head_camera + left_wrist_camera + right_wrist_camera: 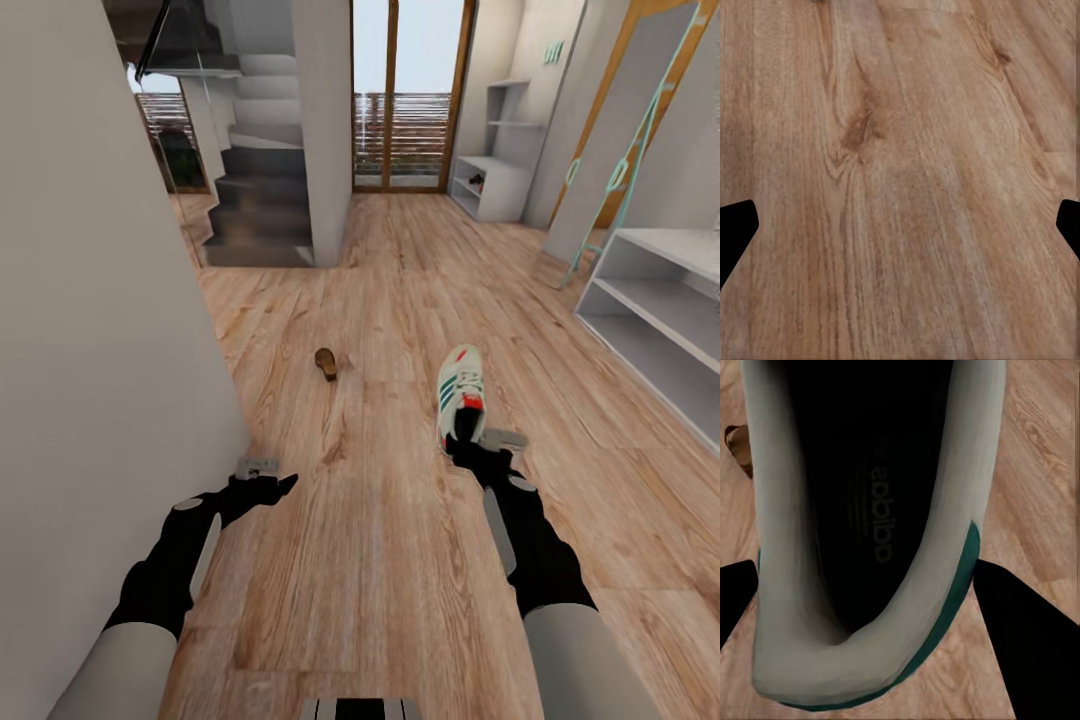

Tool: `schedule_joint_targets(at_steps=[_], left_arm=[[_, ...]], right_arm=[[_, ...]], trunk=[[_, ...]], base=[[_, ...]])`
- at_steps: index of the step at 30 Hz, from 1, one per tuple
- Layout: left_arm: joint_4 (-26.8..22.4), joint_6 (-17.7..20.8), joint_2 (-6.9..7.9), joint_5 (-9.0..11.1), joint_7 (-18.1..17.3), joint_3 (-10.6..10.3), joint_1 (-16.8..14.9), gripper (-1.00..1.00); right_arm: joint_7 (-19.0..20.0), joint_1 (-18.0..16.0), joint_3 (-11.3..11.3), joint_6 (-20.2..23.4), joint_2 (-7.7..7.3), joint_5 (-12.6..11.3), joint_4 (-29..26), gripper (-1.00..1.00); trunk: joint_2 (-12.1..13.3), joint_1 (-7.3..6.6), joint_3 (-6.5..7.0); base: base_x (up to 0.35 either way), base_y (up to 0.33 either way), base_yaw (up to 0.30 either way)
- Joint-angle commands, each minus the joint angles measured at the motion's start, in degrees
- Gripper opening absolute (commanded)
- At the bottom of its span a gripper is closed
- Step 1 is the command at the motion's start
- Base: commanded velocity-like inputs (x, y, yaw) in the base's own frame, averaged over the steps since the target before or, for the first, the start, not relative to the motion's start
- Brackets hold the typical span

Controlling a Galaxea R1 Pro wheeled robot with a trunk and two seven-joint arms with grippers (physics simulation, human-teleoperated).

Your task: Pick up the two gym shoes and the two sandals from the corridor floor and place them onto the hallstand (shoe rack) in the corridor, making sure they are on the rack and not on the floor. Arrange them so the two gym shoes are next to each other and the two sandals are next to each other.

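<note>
A cream-white gym shoe [460, 388] with green stripes and a red tongue is held up off the corridor floor [380, 560] in my right gripper, toe pointing away from me. My right gripper [470, 442] is at its heel. In the right wrist view the heel [870, 660] sits between the two dark fingers [1027, 645], which press against its sides. A small dark brown sandal [326, 363] lies to the shoe's left, and its edge [736, 444] shows beside the shoe. My left gripper [268, 487] hangs open over bare planks [900, 180]. The pale hallstand [655, 300] stands at the right.
A grey wall [100, 350] runs close along my left arm. Dark stairs [258, 210] and a glass door [408, 95] lie ahead. A smaller white shelf unit [495, 185] stands at the far end, and a tall panel [615, 150] leans beside the hallstand.
</note>
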Motion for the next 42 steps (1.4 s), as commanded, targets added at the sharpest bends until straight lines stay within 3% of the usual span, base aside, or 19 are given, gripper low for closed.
schedule_joint_targets(at_steps=[1, 12, 24, 36, 42], left_arm=[[-0.05, 0.28, -0.13, -0.61, -0.58, 0.25, -0.03, 1.00], [0.16, 0.39, -0.71, -0.65, -0.57, 0.22, 0.04, 1.00], [0.10, 0.41, -0.77, -0.69, -0.53, 0.19, 0.07, 1.00], [0.17, 0.41, -0.78, -0.67, -0.56, 0.26, 0.07, 1.00], [0.10, 0.39, -0.77, -0.62, -0.57, 0.23, 0.15, 1.00]], right_arm=[[-0.11, -0.01, -0.02, 0.50, 0.01, -0.15, -1.49, -1.00], [-0.04, -0.01, 0.00, 1.41, -0.03, 0.21, -8.06, -1.00], [-0.06, -0.01, 0.01, 2.14, -0.03, 0.26, -8.47, -1.00], [-0.06, -0.01, 0.03, 2.15, -0.03, 0.30, -8.47, -1.00], [-0.06, -0.01, -0.02, 2.15, -0.03, 0.30, -8.47, -1.00]], trunk=[[0.00, -0.03, 0.17], [0.15, -0.31, 2.61], [0.37, -0.65, 5.26], [5.18, -3.29, 7.65], [5.18, -3.29, 8.19]], base=[[0.000, 0.000, 0.000], [0.000, 0.000, 0.000], [0.000, 0.000, 0.000], [0.000, 0.000, 0.000], [0.002, 0.000, 0.000]])
